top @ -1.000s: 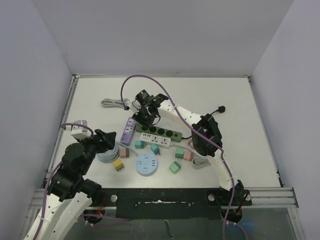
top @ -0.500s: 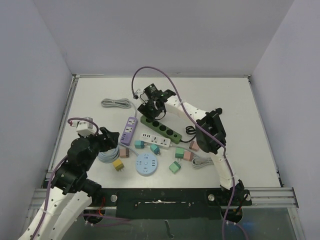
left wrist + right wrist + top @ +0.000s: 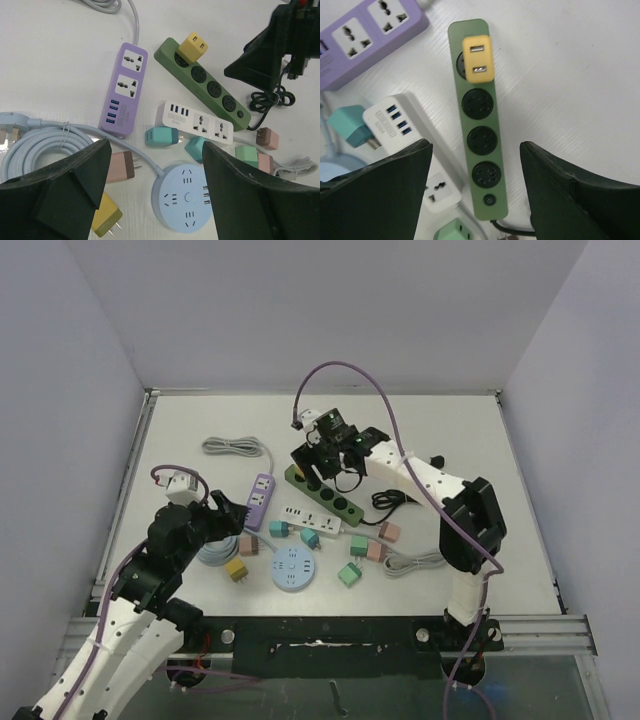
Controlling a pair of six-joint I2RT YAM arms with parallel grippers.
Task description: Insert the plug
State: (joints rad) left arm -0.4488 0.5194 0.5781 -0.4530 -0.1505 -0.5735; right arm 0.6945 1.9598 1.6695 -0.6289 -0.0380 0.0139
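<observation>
**Yellow plug seated in green power strip; both grippers empty**

The right gripper [image 3: 475,150] is seen with its jaws spread wide, and nothing is held between them. It is poised above the green power strip [image 3: 492,125], whose length runs up between the two fingers in the right wrist view. The yellow plug [image 3: 478,59] is found in the end socket of that strip, at the end away from the cord and clear of both fingers. Whether it is pushed fully home cannot be told.

Just beside the green strip, a purple power strip [image 3: 375,30] and a white power strip [image 3: 395,122] are laid on the white table [image 3: 570,75].

The left gripper [image 3: 156,145] is likewise seen wide open, with nothing in its grasp. It is positioned well apart from the right gripper, by the near end of the purple power strip. A pink plug [image 3: 120,167] and a coiled pale blue cable [image 3: 35,145] are seen near it.
</observation>
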